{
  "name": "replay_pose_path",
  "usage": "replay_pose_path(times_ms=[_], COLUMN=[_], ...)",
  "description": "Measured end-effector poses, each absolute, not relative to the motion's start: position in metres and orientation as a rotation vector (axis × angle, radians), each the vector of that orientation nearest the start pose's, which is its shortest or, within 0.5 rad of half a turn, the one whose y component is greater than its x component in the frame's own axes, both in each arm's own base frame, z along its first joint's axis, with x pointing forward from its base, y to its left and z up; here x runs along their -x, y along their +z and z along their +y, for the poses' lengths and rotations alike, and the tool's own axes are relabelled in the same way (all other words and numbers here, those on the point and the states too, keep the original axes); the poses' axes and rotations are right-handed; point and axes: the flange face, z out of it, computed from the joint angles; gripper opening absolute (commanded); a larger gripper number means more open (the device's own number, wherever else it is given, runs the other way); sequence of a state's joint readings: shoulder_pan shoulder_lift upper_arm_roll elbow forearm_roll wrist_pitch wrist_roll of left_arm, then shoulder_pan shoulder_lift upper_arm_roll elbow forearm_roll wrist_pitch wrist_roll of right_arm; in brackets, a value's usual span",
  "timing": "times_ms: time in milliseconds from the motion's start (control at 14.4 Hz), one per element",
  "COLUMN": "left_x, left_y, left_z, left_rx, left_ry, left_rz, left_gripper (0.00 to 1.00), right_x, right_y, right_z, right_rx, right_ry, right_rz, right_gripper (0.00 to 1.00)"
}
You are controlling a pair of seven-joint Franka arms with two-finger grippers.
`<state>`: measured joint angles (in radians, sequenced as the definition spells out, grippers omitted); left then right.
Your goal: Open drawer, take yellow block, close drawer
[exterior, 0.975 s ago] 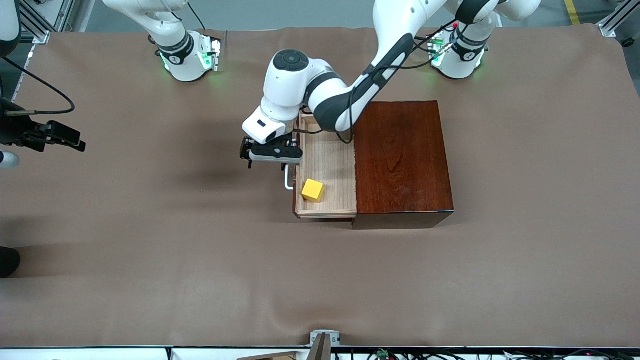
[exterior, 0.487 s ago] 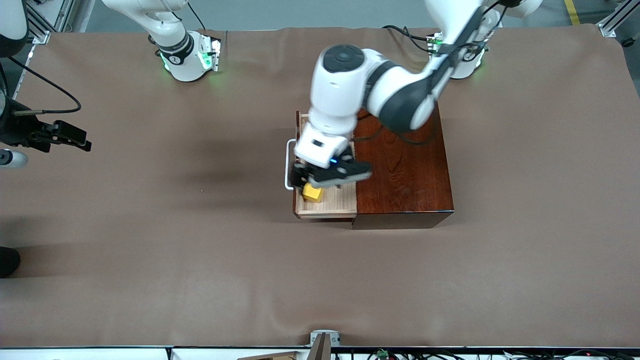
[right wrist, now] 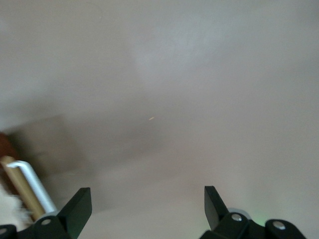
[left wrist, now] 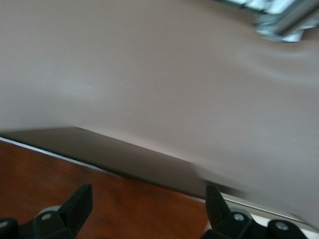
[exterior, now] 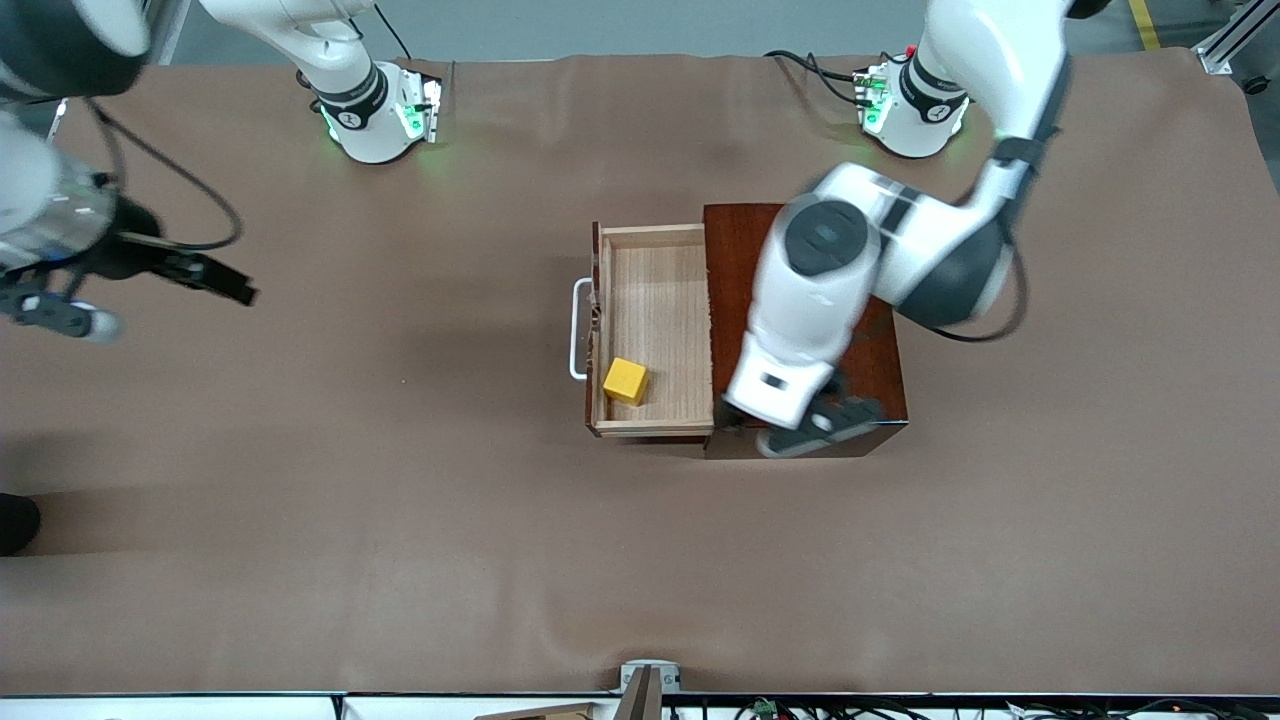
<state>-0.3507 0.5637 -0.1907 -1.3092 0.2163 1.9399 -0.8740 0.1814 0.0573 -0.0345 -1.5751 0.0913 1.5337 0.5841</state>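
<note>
The drawer (exterior: pixel 655 290) stands pulled out of the mahogany box (exterior: pixel 735 265), its white handle (exterior: pixel 578 330) toward the right arm's end of the table. The yellow block (exterior: pixel 625 381) lies in the drawer's near corner, by the handle. My left gripper (exterior: pixel 812 428) is open and empty over the box's near edge; the left wrist view shows it (left wrist: pixel 148 199) above the box top (left wrist: pixel 99 209). My right gripper (exterior: pixel 225 285) is open and empty over bare table at the right arm's end (right wrist: pixel 145 199), and its wrist view shows the handle (right wrist: pixel 30 186).
The brown table cover (exterior: pixel 400 500) spreads all round the box. A small metal bracket (exterior: pixel 650 678) sits at the table's near edge. An aluminium frame piece (left wrist: pixel 284 20) shows off the table's edge in the left wrist view.
My left gripper swung from the drawer handle, over the block, to the box's near edge, empty. The block stays in the drawer. My right gripper moved toward the drawer.
</note>
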Motion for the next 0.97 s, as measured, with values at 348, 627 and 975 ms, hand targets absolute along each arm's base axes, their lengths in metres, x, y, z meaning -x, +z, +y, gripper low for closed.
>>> replay_pose_path(times_ms=[348, 627, 975], left_x=[-0.680, -0.672, -0.643], left_y=[0.459, 0.494, 0.526], left_z=[-0.194, -0.128, -0.102], left_rx=[3.074, 3.115, 3.146], left_ry=[-0.091, 0.025, 0.043], left_rz=[-0.412, -0.248, -0.211], left_gripper=[1.00, 1.00, 1.00], right_x=[-0.535, -0.532, -0.536], right_y=[0.586, 0.552, 0.497], right_z=[0.207, 0.308, 0.401], right_rx=[2.837, 2.582, 2.138], right_ry=[0.254, 0.285, 0.236], right_rz=[1.224, 1.680, 2.098], right_gripper=[1.00, 1.00, 1.00])
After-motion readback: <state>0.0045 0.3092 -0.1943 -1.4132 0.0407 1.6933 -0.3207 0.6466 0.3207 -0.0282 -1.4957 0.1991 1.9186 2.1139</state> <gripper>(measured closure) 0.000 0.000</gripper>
